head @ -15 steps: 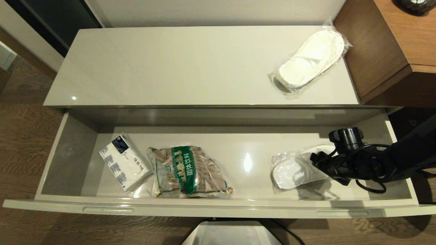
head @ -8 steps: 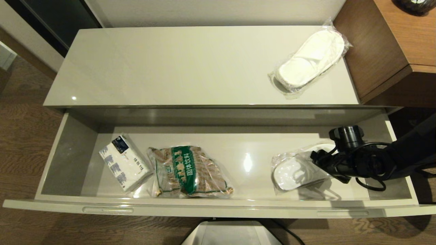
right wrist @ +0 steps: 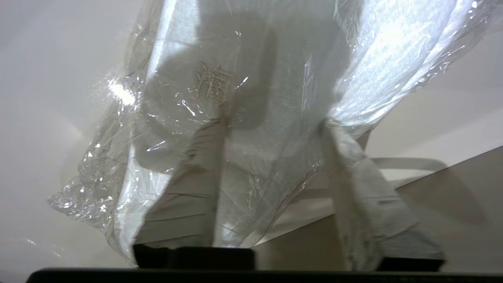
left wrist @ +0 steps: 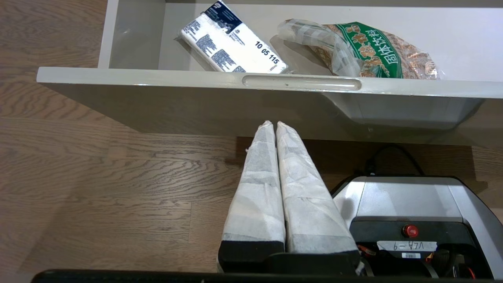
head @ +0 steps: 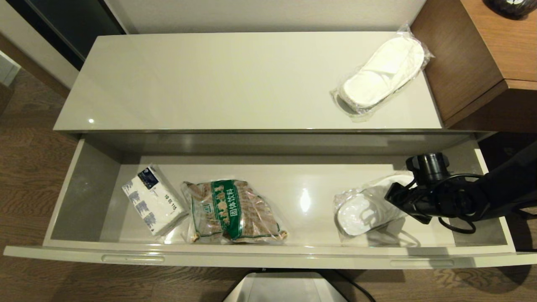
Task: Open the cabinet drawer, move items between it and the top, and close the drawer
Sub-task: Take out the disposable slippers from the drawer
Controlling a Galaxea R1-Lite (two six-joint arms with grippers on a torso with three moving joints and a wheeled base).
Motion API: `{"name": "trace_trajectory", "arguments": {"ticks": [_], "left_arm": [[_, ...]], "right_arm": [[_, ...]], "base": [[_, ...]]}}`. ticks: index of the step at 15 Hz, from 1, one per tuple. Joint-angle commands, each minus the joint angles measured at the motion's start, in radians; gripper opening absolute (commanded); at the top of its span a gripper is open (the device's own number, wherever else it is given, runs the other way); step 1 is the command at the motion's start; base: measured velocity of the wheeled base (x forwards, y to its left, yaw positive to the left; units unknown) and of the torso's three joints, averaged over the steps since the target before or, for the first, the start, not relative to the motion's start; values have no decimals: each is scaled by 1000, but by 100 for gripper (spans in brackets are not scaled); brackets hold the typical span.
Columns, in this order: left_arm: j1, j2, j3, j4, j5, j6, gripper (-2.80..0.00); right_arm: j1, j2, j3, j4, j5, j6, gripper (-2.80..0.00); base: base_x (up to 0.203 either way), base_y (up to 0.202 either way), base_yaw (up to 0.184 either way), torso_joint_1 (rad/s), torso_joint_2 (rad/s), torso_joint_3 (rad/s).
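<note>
Cabinet drawer (head: 84, 197): pulled fully out below the top (head: 209, 84), its far right corner hidden behind the right arm.
Hidden parts: the right gripper (head: 392, 197) covers one end of the slipper in the drawer (head: 361, 214); in the right wrist view crinkled plastic fills most of the frame.
Right gripper's grip: fingers (right wrist: 188, 196) part-way closed on either side of the bagged slipper (right wrist: 235, 98), pressing into the plastic; whether they hold it firmly cannot be told.
Left gripper (left wrist: 275, 129): fingers pressed together, hanging before the drawer front over the wood floor.
Count: two bagged slippers, one in the drawer and one on the top (head: 384, 71) near its right end; one tissue pack (head: 153, 199); one snack bag (head: 230, 212).
Open room: bare drawer floor between snack bag and slipper; most of the top bare.
</note>
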Motion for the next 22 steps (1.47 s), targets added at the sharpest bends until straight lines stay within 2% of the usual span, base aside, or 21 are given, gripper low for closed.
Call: {"name": "trace_trajectory", "arguments": {"ticks": [1,10,16,22], "left_arm": [[0,0,0,0,0,0,-280],[0,0,0,0,0,0,-280],[0,0,0,0,0,0,-280],[0,0,0,0,0,0,-280]], "right_arm": [[-1,-21,3,0,-2,5,-280],[4,-157,27,97,-1,10,-280],[29,-351,2,268,-1,15,-280],[29,-377,1,298,-3,19,-280]], "base": [[0,0,0,0,0,0],[0,0,0,0,0,0],[0,0,0,0,0,0],[0,0,0,0,0,0]]}}
